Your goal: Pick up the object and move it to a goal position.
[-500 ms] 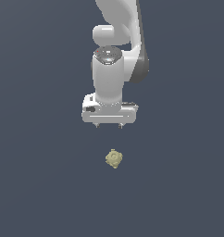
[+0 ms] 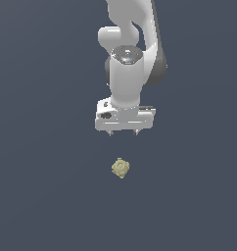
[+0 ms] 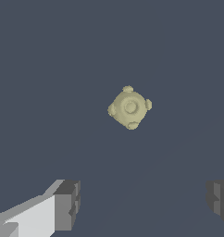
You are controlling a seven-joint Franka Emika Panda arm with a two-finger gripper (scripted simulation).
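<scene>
The object (image 2: 120, 168) is a small pale yellow-tan knobbly blob with a round centre, lying on the dark grey floor. In the wrist view the object (image 3: 129, 108) shows its ringed middle and small knobs around the rim. My white gripper (image 2: 123, 133) hangs above and behind it, apart from it, pointing down. Its two dark fingertips (image 3: 67, 203) stand wide apart in the wrist view with nothing between them, so the gripper (image 3: 144, 201) is open.
The flat dark grey floor (image 2: 42, 196) surrounds the object on all sides. The white arm (image 2: 132, 44) rises behind the gripper toward the top of the exterior view.
The gripper has shifted slightly toward the exterior view's right, closer over the object. The object has not moved.
</scene>
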